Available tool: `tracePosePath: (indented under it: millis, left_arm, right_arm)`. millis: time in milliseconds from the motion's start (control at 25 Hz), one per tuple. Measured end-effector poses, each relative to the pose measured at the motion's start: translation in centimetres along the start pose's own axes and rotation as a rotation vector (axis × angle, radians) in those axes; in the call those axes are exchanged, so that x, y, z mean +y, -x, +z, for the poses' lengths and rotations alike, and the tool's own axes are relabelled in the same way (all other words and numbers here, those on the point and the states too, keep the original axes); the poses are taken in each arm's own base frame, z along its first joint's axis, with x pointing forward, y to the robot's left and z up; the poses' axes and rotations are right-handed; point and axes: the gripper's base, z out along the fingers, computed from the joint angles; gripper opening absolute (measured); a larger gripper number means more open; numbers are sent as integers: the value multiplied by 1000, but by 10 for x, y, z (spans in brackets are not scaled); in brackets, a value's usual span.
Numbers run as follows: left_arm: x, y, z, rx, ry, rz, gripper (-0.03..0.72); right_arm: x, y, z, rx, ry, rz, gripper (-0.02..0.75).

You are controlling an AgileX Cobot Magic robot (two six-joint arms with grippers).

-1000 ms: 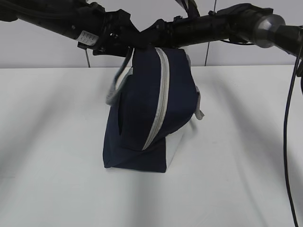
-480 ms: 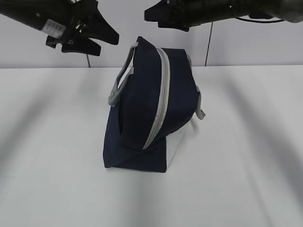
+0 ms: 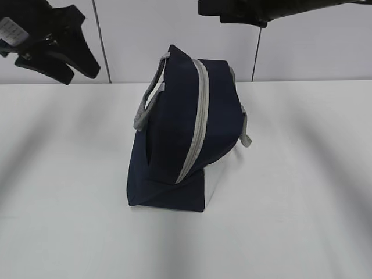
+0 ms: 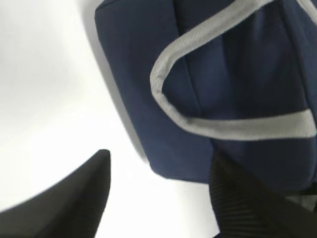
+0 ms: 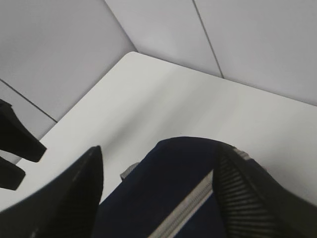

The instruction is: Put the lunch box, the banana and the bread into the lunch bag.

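The dark navy lunch bag point(image 3: 168, 139) stands on the white table, its grey zipper point(image 3: 196, 125) running shut over the top. It also shows in the left wrist view point(image 4: 237, 74) and the right wrist view point(image 5: 173, 188). My left gripper point(image 3: 81, 72) hangs open and empty in the air, up and to the left of the bag; in its wrist view point(image 4: 159, 163) the jaws stand wide apart. My right gripper point(image 3: 212, 11) is open and empty above the bag's top, as its wrist view point(image 5: 158, 153) shows. The lunch box, banana and bread are not in view.
The white table point(image 3: 70, 186) spreads around the bag on all sides. A grey panelled wall point(image 3: 302, 52) stands behind it. The bag's grey strap handles point(image 3: 145, 110) hang at its sides.
Both arms have pulled away from the top of the bag. The left gripper moved out to the left, the right gripper up and to the right. The bag has not moved.
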Motion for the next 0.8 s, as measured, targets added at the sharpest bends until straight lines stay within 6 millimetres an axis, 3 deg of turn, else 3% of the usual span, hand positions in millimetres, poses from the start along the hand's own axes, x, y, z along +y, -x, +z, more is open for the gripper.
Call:
tracePosePath:
  millis: [200, 400, 560, 800]
  left_arm:
    - [-3, -16, -28, 20, 120, -13, 435]
    - [-10, -47, -47, 23, 168, -28, 435]
    - [-17, -84, -56, 39, 171, -37, 435]
    - [-29, -158, -75, -24, 188, -41, 435]
  right_arm:
    - [26, -12, -41, -30, -123, -59, 511]
    - [49, -27, -82, -69, -248, -143, 511]
    - [66, -41, -109, -97, -316, -166, 511]
    - [76, -77, -124, -65, -385, -167, 510]
